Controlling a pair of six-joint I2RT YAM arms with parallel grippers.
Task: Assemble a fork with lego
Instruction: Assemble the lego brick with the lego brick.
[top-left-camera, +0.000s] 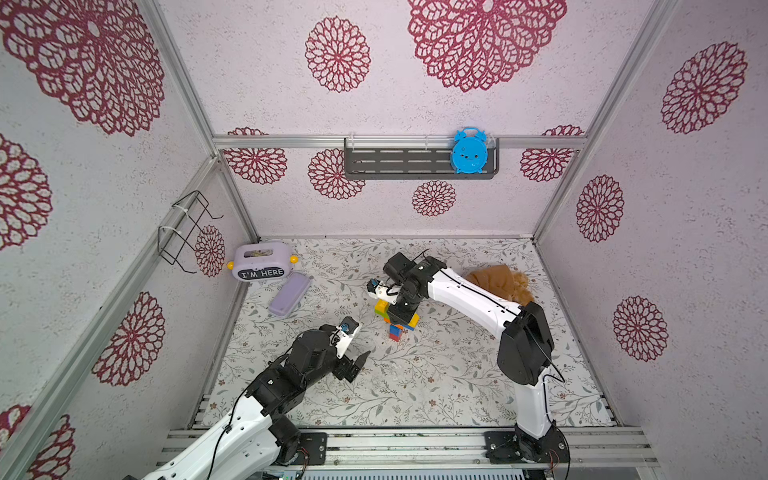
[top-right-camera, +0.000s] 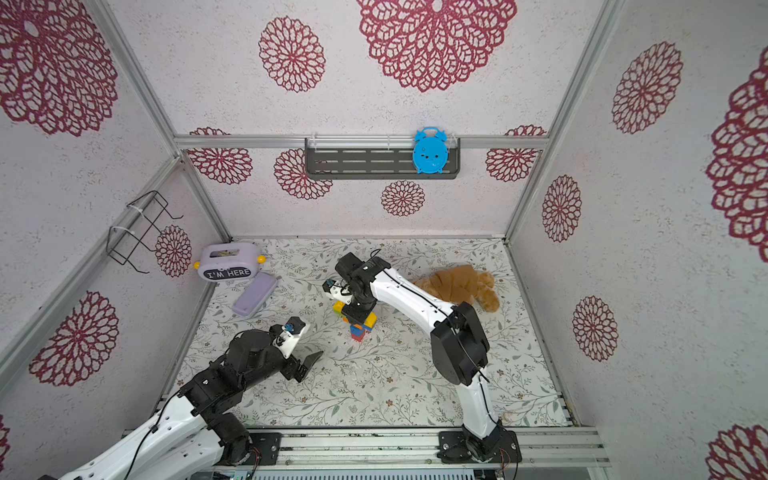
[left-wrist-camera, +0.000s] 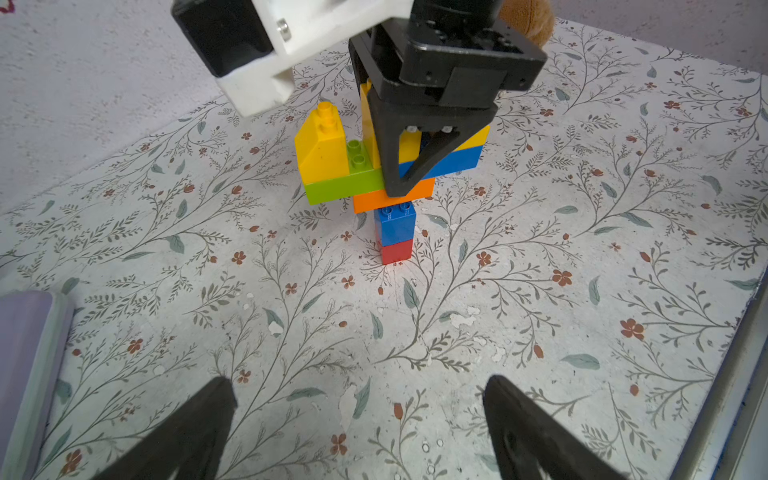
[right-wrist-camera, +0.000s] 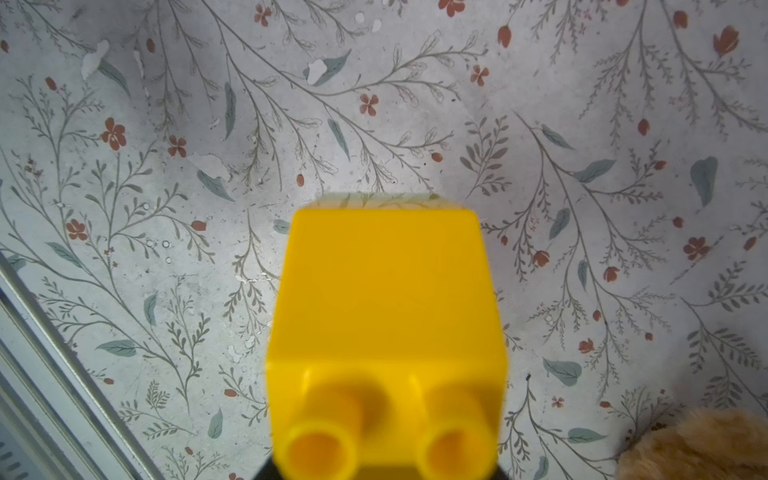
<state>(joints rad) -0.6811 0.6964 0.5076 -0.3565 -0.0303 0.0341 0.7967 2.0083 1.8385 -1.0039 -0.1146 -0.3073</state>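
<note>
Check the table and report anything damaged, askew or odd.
The floral table cover is chipped: white flecks show where print has peeled, near the fork. A purple case lies slanted beside the purple box. The fork itself looks straight; the right tool grips a yellow brick at its prongs.

The fork (left-wrist-camera: 392, 195) stands upright on the flowered tabletop (left-wrist-camera: 582, 270): a red brick at the foot, a blue one on it, then an orange crosspiece. A lime green brick carrying a sloped yellow one juts out toward the lilac case (left-wrist-camera: 29, 365). A second blue brick sits on the opposite side. The right hand (left-wrist-camera: 405, 183) hangs over the fork, its black fingers closed on a yellow brick (left-wrist-camera: 409, 147) atop that blue one. The left hand (left-wrist-camera: 355, 386) has its fingers wide apart, well short of the fork. A brown plush (left-wrist-camera: 528, 16) peeks out behind the right hand.
</note>
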